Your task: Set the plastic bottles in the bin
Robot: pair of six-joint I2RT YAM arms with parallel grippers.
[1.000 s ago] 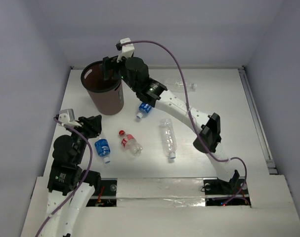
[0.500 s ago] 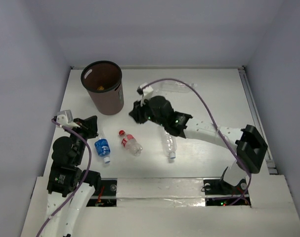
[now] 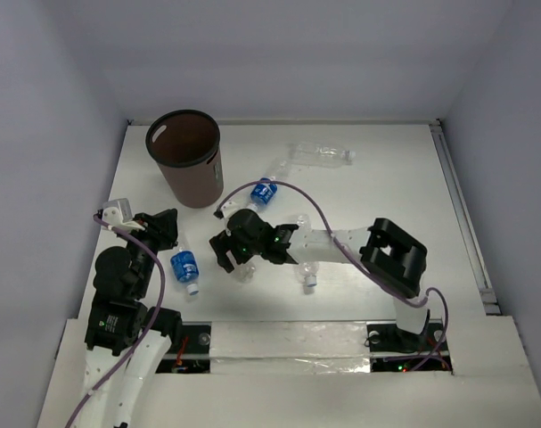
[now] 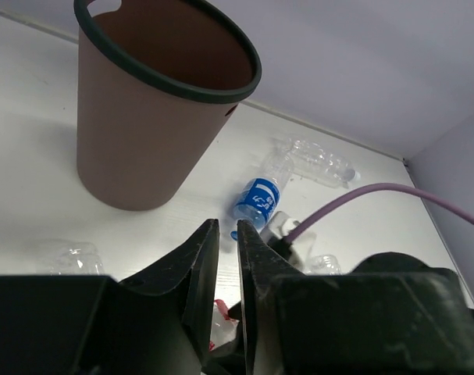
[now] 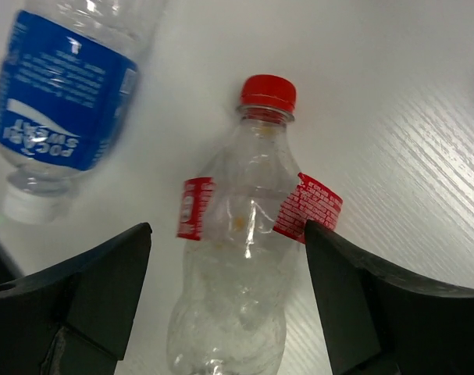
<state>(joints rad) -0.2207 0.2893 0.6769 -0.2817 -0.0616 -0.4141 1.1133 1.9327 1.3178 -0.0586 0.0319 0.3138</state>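
Nearest the bases, the left tool point(image 3: 166, 228) hangs low over the worktop point(image 3: 386, 178), its jaws drawn to a thin slit with nothing between them. A blue-labelled bottle point(image 3: 185, 267) lies just beside it.

A little farther in, the right tool point(image 5: 227, 234) is spread wide and straddles the red-capped bottle point(image 5: 240, 266) — one finger on each side of the red label, neither visibly touching. That bottle lies on its side, cap pointing away from the wrist camera. The step in hand looks like the pick of this bottle. The next move calls for a short drop, then a gentle close across the body at the label so the thin plastic does not slip out, then a lift and a carry toward the far left.

A clear unlabelled bottle point(image 3: 307, 267) lies partly under the right arm. Beyond it are a second blue-labelled bottle point(image 3: 263, 193) and another clear bottle point(image 3: 322, 154) near the back. The bin point(image 3: 199, 183) stands upright at the far left — five bottles on the worktop by my count.
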